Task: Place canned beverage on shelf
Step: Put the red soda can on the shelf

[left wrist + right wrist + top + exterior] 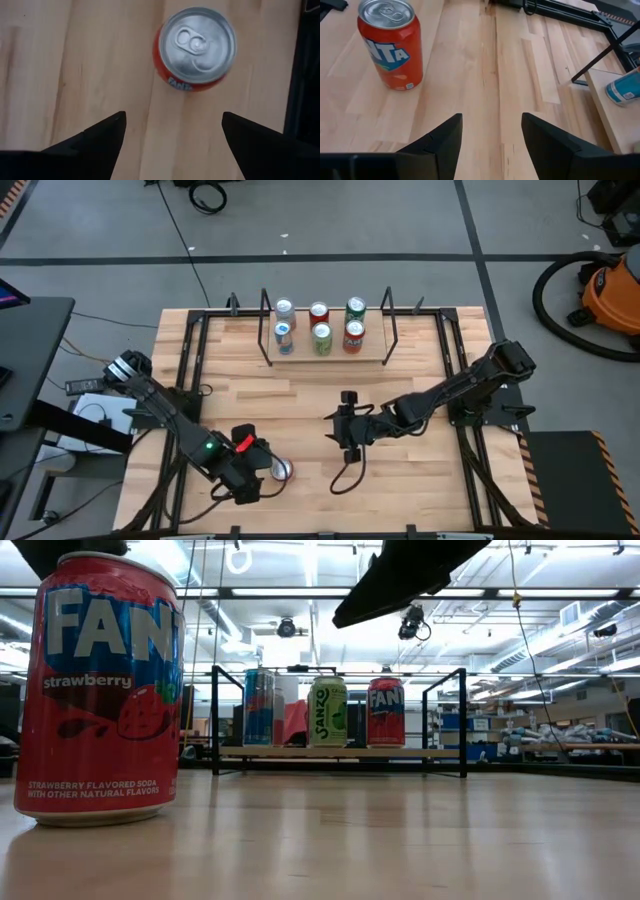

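Right up against the low camera stands the red strawberry Fanta can (98,690), upright on the table (420,480), a smooth printed cylinder with a bright aluminium lid and pull tab showing clearly in my left wrist view. My left gripper (172,135) hangs above the table just to the left of the can with its two dark wedge-shaped fingers spread wide and nothing between them; the can sits ahead of the tips, not yet inside the gap. So I judge this to be the approach step, before any grasp.

Next I would need to lower and slide forward until the fingers straddle the can's round wall, then close gently (thin aluminium dents, and a slick painted side may slip), lift it straight, and carry it across to the shelf (330,360).

That shelf is a pale wood plank with thin black rod uprights at each end, at the far side of the table, well apart from my can. Six cans (320,326) already stand on it in two rows, so free room looks limited.

My right gripper (348,430) waits near mid-table, fingers apart and empty.
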